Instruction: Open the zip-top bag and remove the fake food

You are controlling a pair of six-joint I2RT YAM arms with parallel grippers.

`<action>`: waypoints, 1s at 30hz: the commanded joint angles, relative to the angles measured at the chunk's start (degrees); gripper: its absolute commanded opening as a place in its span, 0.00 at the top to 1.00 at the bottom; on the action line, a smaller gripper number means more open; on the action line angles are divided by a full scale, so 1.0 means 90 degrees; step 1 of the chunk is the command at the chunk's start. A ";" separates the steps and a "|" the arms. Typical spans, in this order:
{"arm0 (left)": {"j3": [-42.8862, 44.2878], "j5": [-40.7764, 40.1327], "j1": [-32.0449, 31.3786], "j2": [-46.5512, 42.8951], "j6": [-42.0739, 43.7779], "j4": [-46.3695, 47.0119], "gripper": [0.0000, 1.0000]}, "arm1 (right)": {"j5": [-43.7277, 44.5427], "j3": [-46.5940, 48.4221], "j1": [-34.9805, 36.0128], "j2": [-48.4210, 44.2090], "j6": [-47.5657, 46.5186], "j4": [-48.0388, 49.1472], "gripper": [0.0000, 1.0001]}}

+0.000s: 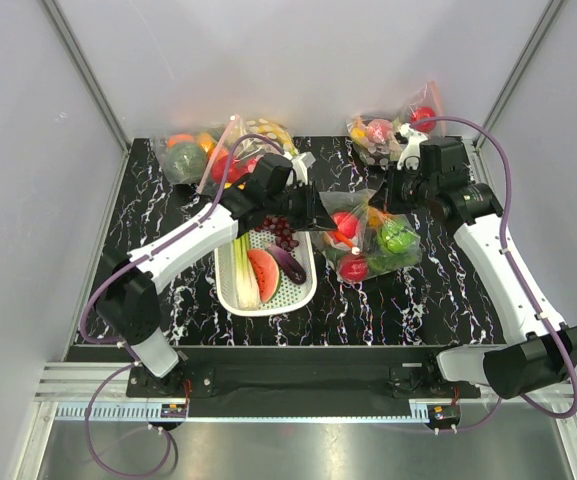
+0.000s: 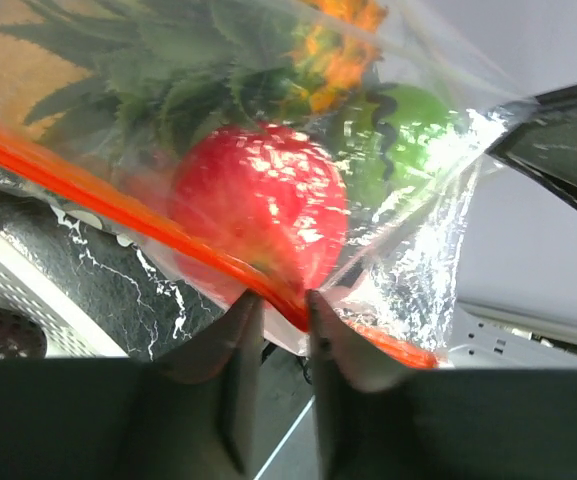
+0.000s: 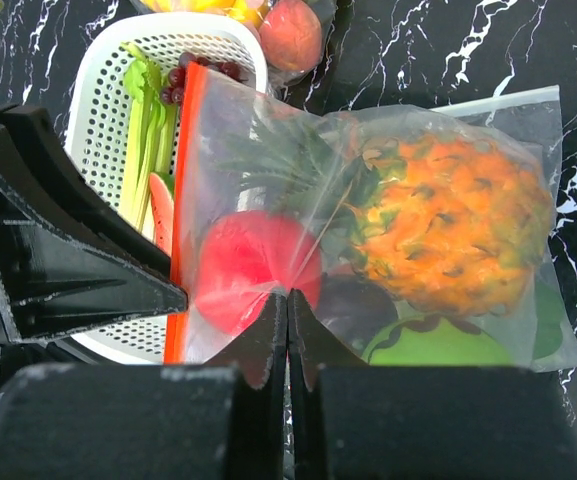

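At centre frame, your left hand (image 2: 283, 302) clenched the zip strip (image 2: 118, 205) of the bag (image 1: 371, 243), your right hand (image 3: 288, 297) pinched its film; it looked unopened, food (image 3: 448, 225) inside.

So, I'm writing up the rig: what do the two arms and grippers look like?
The left arm and right arm have white shells with black joints and wrists. A purple cable loops along each. The left gripper and right gripper carry dark, wedge-shaped fingers tapering to tips.
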 commanded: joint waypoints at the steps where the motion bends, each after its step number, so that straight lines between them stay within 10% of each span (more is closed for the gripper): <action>1: 0.0147 0.0407 -0.0032 -0.0011 -0.0022 0.0328 0.83 | -0.0182 -0.0005 0.0064 -0.0224 -0.0075 0.0372 1.00; 3: 0.0108 0.0515 -0.0032 -0.0050 -0.0120 0.0396 0.99 | -0.0153 -0.0015 0.0054 -0.0204 -0.0114 0.0352 1.00; 10: 0.0157 0.0759 0.0017 -0.0265 -0.0645 0.0582 1.00 | -0.0055 0.0063 0.0054 -0.0253 -0.0144 0.0245 0.90; 17: -0.0145 0.1062 0.0280 -0.0636 -0.1612 0.1215 1.00 | 0.0237 0.0288 0.0055 -0.0360 -0.0339 -0.0146 0.28; 30: -0.0918 0.1433 0.0622 -0.0812 -0.2786 0.2242 1.00 | 0.0249 -0.0599 0.0054 -0.2048 -0.0700 -0.0488 0.18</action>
